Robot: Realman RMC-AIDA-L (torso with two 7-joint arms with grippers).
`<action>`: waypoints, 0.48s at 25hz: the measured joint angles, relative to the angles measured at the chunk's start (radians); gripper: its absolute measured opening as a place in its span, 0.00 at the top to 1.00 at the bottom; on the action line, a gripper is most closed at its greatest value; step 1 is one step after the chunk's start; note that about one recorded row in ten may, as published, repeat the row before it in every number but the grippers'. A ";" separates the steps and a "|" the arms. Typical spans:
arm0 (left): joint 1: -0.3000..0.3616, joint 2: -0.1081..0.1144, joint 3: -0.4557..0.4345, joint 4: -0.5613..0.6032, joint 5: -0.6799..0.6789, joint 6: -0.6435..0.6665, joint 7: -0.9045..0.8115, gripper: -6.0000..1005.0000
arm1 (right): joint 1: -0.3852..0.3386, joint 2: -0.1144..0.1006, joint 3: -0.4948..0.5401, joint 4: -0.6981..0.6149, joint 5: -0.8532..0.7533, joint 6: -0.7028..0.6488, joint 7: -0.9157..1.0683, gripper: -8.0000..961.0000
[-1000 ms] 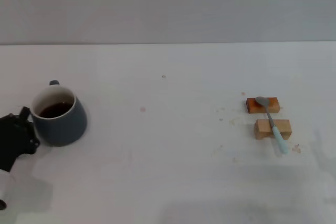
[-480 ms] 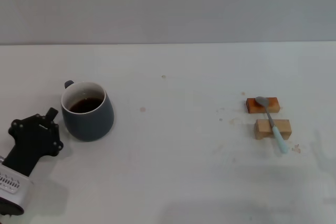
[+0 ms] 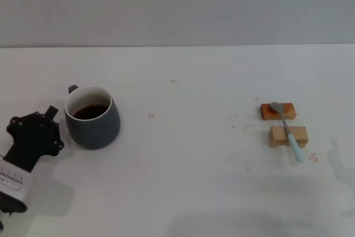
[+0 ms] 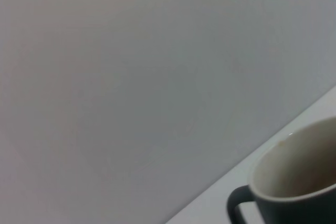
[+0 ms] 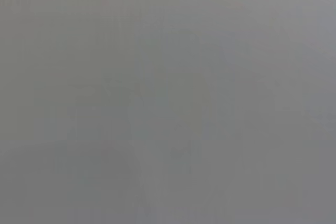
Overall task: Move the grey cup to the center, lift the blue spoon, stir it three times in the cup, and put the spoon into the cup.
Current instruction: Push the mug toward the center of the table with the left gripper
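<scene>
The grey cup (image 3: 92, 117), dark slate with brown liquid inside, stands on the left part of the white table, its handle toward the back left. My left gripper (image 3: 37, 134) is low on the table just left of the cup, very close to its side; I cannot tell if they touch. The left wrist view shows the cup's white inner wall and rim (image 4: 299, 182) from close by. The blue spoon (image 3: 288, 131) lies far to the right across two small wooden blocks, bowl at the back, pale handle toward the front. My right gripper is out of view.
The spoon rests on an orange-brown block (image 3: 272, 112) and a lighter block (image 3: 278, 137). Small crumbs and specks dot the white table (image 3: 188, 159) near the blocks. A plain grey wall stands behind the table.
The cup has shifted to the right from the table's left edge and now stands still. My left gripper followed it, then drew back slightly to the left.
</scene>
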 joint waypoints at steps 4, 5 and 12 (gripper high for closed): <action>-0.014 -0.002 0.013 -0.013 0.004 -0.022 0.000 1.00 | 0.000 0.000 0.000 0.004 0.000 -0.004 0.000 0.15; -0.014 -0.002 0.017 -0.017 0.005 -0.023 0.000 1.00 | 0.000 0.000 0.000 0.004 0.000 -0.004 0.000 0.15; -0.014 -0.004 0.068 -0.067 0.005 -0.021 0.000 1.00 | 0.002 0.000 0.000 0.005 0.000 -0.004 0.000 0.15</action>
